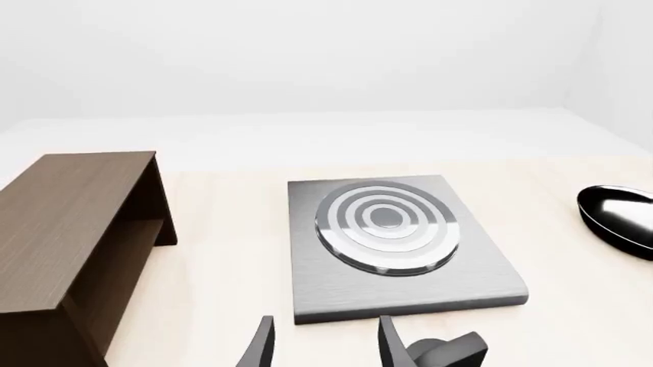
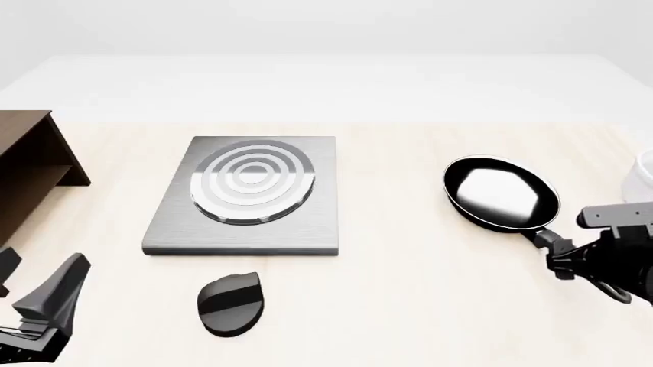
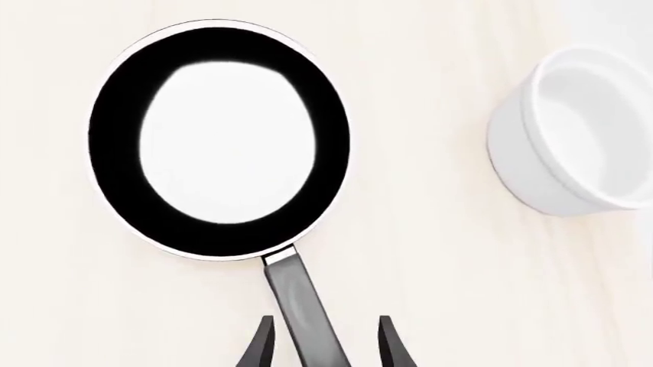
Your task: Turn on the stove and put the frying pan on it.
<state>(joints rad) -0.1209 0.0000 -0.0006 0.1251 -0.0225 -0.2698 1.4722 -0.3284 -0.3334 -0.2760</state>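
The stove (image 2: pixel 173 229) is a grey slab with silver burner rings (image 2: pixel 252 183), left of the table's centre. Its black oval knob (image 2: pixel 232 304) lies apart, nearer than the slab. The frying pan (image 2: pixel 500 193) rests on the table to the right, its handle (image 2: pixel 540 233) pointing toward my right gripper (image 2: pixel 561 252). In the right wrist view the handle (image 3: pixel 301 306) runs between the open fingers of that gripper (image 3: pixel 326 344), not clamped. My left gripper (image 2: pixel 36 279) is open and empty at the near left. Its wrist view shows the stove (image 1: pixel 408 294), the knob (image 1: pixel 449 352) and the pan (image 1: pixel 617 218).
A brown wooden cabinet (image 2: pixel 26 176) stands at the left edge, also seen in the left wrist view (image 1: pixel 72 222). A white bowl (image 3: pixel 576 130) sits right of the pan, at the front view's right edge (image 2: pixel 643 176).
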